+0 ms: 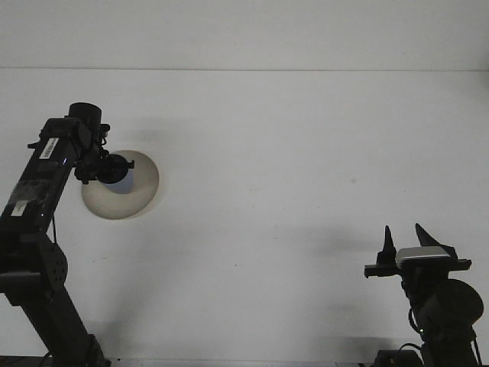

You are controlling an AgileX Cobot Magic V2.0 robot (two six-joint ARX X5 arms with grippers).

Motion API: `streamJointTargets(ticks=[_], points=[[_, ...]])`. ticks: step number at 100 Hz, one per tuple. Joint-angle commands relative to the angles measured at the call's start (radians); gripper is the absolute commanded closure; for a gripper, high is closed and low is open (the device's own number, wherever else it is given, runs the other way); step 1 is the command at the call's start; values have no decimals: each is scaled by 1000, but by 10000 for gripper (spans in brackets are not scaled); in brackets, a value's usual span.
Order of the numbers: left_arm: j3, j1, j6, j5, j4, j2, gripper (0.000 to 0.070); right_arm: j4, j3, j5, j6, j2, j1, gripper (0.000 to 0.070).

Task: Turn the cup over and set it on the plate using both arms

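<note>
Front view. White table [290, 191] fills the frame up to a pale back wall [244, 30].

Left arm [38, 199] rises from the lower left corner and reaches up and to the right. Its gripper [107, 168] sits over the left part of the plate [137, 191]. The plate is round, beige, lying flat on the table at left of centre; its upper left part is covered by the gripper.

Cup [118, 174]: a small pale, bluish-white body shows directly at the gripper tip, over the plate's upper left area. The dark fingers surround it, so the left jaws appear clenched on the cup. Cannot tell from this angle whether the cup already touches the plate surface or hangs just above it, nor which way its mouth faces.

Right arm [443, 313] is low in the lower right corner, well apart from plate and cup. Right gripper [403, 238] points upward; two dark pointed fingers [388, 243] stand with a clear gap between them, jaws released, nothing between them.
</note>
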Motion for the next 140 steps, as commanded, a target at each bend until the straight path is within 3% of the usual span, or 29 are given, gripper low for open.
streamJointTargets(ticks=[1, 17, 31, 37, 90, 118, 140], points=[[20, 3, 10, -3, 5, 26, 690, 13, 10, 0, -4, 5, 2, 313], [20, 4, 10, 3, 13, 28, 664, 13, 10, 0, -4, 5, 2, 313], [20, 8, 9, 4, 14, 28, 440, 13, 10, 0, -4, 5, 2, 313], [20, 9, 9, 4, 14, 28, 389, 13, 10, 0, -4, 5, 2, 313], [94, 10, 2, 9, 3, -96, 388, 13, 10, 0, -4, 5, 2, 313], [93, 10, -16, 173, 5, -326, 389, 13, 10, 0, -4, 5, 2, 313], [48, -2, -42, 185, 0, -483, 390, 13, 10, 0, -4, 5, 2, 313]])
